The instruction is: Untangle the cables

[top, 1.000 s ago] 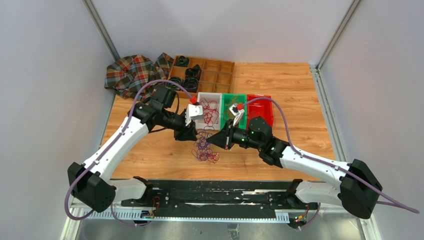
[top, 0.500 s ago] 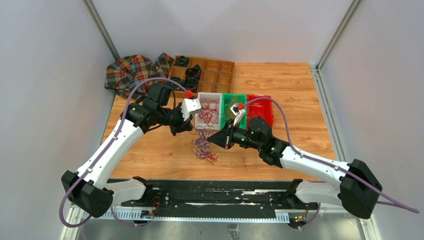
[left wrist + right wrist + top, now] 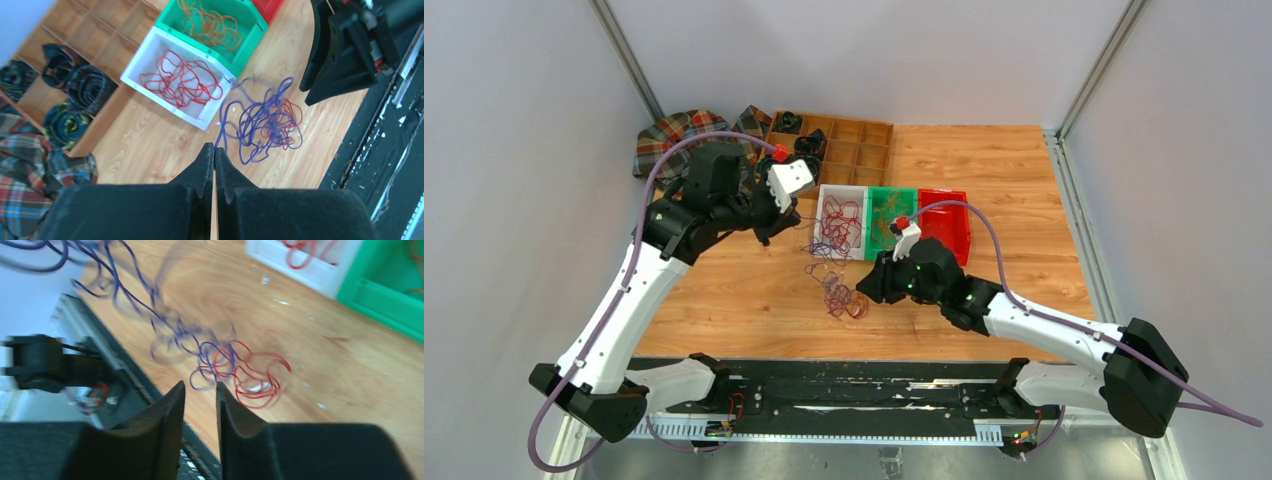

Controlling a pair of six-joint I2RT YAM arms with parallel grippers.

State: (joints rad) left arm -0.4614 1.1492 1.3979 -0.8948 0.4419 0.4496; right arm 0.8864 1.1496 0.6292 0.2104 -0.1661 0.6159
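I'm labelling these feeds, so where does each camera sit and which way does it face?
Top external: high behind the bases, looking down on the table; left arm and right arm show.
Left wrist: raised, looking down at the cable tangle; left gripper shut on a purple cable.
Right wrist: low, facing the tangle; right gripper open.
Both wrist views share that tangle.

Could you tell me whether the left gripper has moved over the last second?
Yes. In the top view, the left gripper, shut on the purple cable, went from the white bin's left edge up-left toward the wooden divider tray.
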